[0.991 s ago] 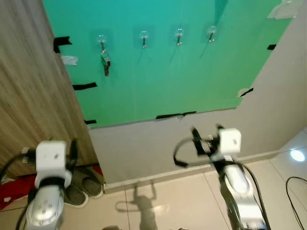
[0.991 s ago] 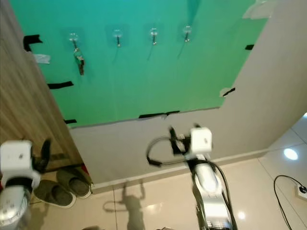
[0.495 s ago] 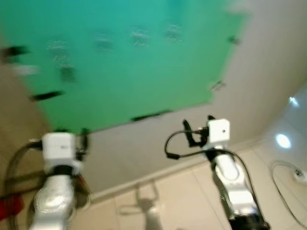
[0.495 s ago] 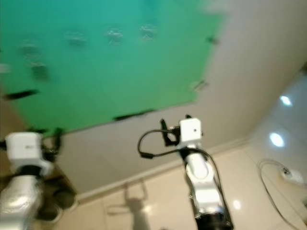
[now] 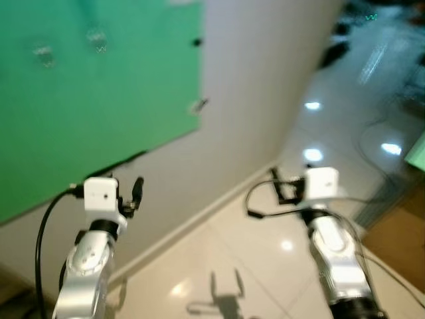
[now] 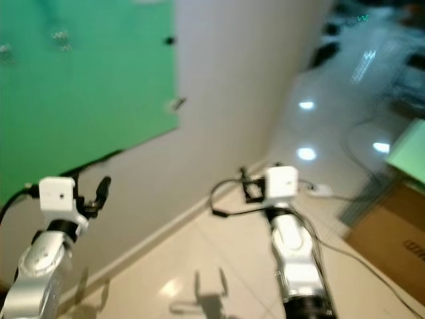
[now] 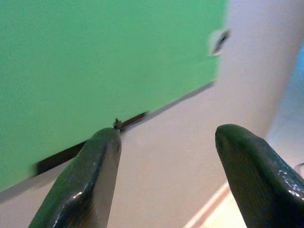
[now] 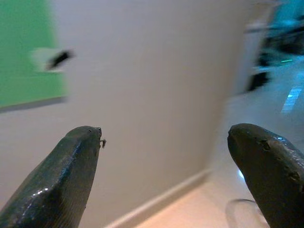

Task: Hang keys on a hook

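Overhead, a blurred green sheet taped to the pale wall [image 5: 99, 100] fills the upper left of the head camera's frame, with two small clear hooks [image 5: 96, 36] faintly visible near its top edge; no keys can be made out on them through the blur. Black tape strips [image 5: 126, 159] mark the sheet's lower edge. At lower left, the left claw [image 5: 136, 189] is raised in front of the wall below the sheet, and its wrist camera shows both black fingers [image 7: 90, 180] spread apart and grasping nothing. At lower right, the right claw [image 5: 282, 186] is held out over the glossy beige tiled floor [image 5: 252, 266], its fingers [image 8: 61, 180] likewise released and empty. A white baseboard [image 5: 199, 212] runs diagonally where wall meets floor. A brown cardboard box [image 6: 392, 246] sits at the right edge, beside a thin cable [image 6: 358, 259] trailing across the tiles.
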Controlling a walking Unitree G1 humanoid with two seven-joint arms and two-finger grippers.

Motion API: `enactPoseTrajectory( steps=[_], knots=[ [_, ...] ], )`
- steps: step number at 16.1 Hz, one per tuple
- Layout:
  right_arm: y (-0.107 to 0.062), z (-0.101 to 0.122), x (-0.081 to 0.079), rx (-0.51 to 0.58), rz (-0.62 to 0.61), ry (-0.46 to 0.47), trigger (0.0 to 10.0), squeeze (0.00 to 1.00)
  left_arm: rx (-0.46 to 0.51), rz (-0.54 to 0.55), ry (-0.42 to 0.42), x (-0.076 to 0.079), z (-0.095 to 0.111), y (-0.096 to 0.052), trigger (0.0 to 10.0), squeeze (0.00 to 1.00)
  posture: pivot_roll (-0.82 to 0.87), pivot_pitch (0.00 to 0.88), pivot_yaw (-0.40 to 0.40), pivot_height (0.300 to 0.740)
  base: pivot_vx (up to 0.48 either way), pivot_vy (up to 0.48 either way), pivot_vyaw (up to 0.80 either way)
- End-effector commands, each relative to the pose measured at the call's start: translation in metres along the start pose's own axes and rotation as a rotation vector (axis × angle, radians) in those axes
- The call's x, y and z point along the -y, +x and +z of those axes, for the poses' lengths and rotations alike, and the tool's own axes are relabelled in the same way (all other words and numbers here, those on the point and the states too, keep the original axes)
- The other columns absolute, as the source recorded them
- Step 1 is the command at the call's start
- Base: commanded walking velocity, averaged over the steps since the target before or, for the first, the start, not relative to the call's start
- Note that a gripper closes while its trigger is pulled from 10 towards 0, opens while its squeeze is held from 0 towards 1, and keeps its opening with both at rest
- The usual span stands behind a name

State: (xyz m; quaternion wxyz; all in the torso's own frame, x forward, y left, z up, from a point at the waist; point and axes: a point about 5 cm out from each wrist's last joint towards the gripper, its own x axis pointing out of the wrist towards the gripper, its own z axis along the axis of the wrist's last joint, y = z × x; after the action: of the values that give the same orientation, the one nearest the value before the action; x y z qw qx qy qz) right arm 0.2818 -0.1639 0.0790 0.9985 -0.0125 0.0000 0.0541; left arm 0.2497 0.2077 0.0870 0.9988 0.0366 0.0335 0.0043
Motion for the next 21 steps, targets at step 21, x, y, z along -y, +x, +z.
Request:
enactPoseTrajectory(
  steps=[21],
  knots=[
    [0.004, -0.006, -0.008, -0.01, 0.043, -0.004, 10.0, 0.0, 0.061, -0.137, -0.008, 0.025, 0.005, 0.014, 10.0, 0.0, -0.06, 0.0, -0.014, 0.74, 0.058, -0.244, -0.54]
  ],
)
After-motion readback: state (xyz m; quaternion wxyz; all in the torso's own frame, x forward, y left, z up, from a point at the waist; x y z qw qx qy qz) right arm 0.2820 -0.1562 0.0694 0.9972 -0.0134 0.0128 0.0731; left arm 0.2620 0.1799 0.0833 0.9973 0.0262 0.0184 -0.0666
